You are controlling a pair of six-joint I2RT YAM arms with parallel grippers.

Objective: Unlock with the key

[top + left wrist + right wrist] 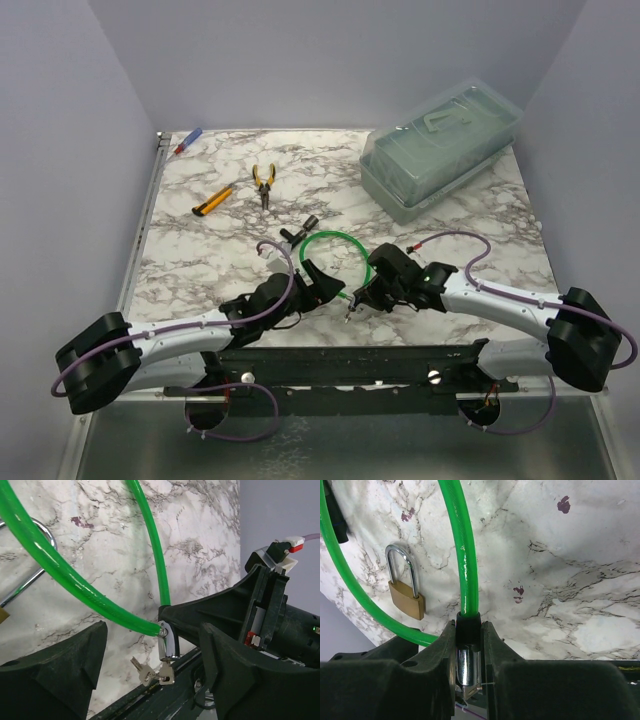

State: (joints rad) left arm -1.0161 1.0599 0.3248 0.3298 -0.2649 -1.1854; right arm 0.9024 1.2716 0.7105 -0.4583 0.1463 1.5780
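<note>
The right claw (pixel 468 645) is clamped on one end of a looped green plastic-sheathed cable (pixel 465 550), its two fingers pressed against the black collar and the shiny silver cylinder (pixel 168 642) that caps the end. From the bottom of that cylinder dangles the tiny flat silver metal key (pixel 146 674), with a second small silver piece just beside it. They hang near the near edge of the white-and-grey marbled table (pixel 200 260).

The left claw (pixel 152 650) faces the cable end from the left with its black fingers (pixel 75 665) wide apart and nothing gripped. The cylinder and the key sit just beyond their tips without touching either finger.

A small brass padlock with a silver shackle (pixel 408 600) lies flat on the table, just left of the cable loop and inside its outer curve in the right wrist view.

Farther off lie yellow-handled pliers (pixel 264 185), a yellow-and-black utility knife (pixel 212 200) to their left, and a clear lidded plastic box (pixel 440 150) at the far right.
</note>
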